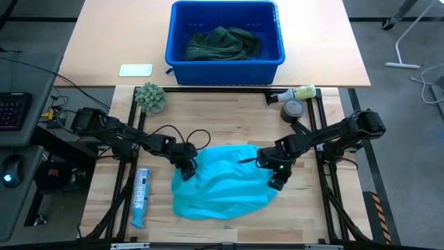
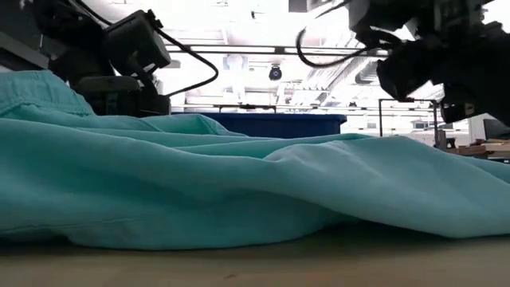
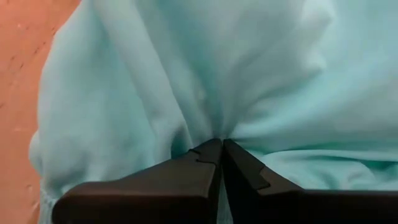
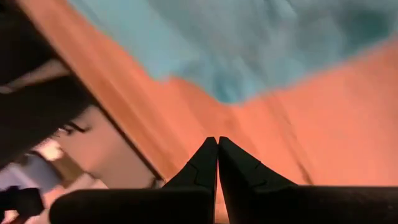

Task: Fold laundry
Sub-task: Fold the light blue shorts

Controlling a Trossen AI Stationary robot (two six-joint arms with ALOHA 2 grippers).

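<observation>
Left gripper pinching turquoise shirt at its left edge, probably to fold it. Right gripper closed empty over table.

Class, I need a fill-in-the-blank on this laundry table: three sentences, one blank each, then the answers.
1. The left pincer is shut on the ____ shirt.
2. The dark green garment lies inside the blue ____.
3. The right pincer, shut, holds ____.

Answers: turquoise; bin; nothing

A robotics lab: framed wooden workbench, keyboard alongside, open ceiling lights beyond
</observation>
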